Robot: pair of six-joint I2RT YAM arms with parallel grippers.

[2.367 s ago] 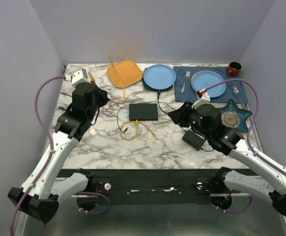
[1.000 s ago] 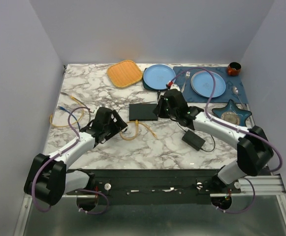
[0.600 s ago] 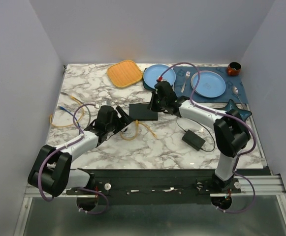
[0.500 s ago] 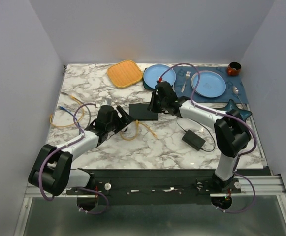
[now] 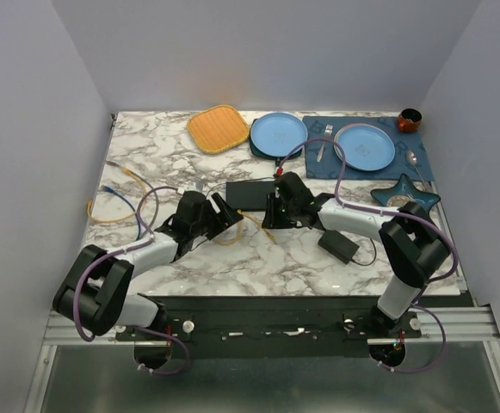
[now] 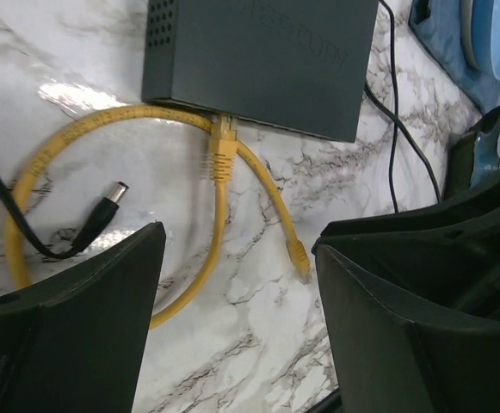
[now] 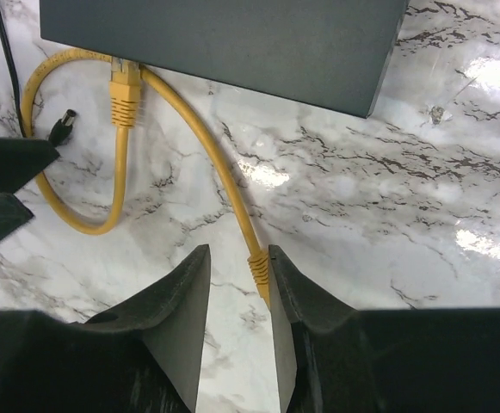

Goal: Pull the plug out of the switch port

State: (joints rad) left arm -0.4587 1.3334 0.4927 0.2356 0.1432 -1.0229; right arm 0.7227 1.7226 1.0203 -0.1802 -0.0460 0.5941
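White marble-look table [image 5: 293,258] with grey veining, boxed in by plain pale lavender-grey walls – back wall [image 5: 258,52], left wall [image 5: 34,129], right wall [image 5: 486,95]. Black rail [image 5: 275,327] runs along the near table edge, with silver extrusion [image 5: 460,320] at the right end. Dull grey metal floor [image 5: 275,387] below. Light is soft and even – bright glare patches [image 7: 262,175] show on the glossy tabletop.
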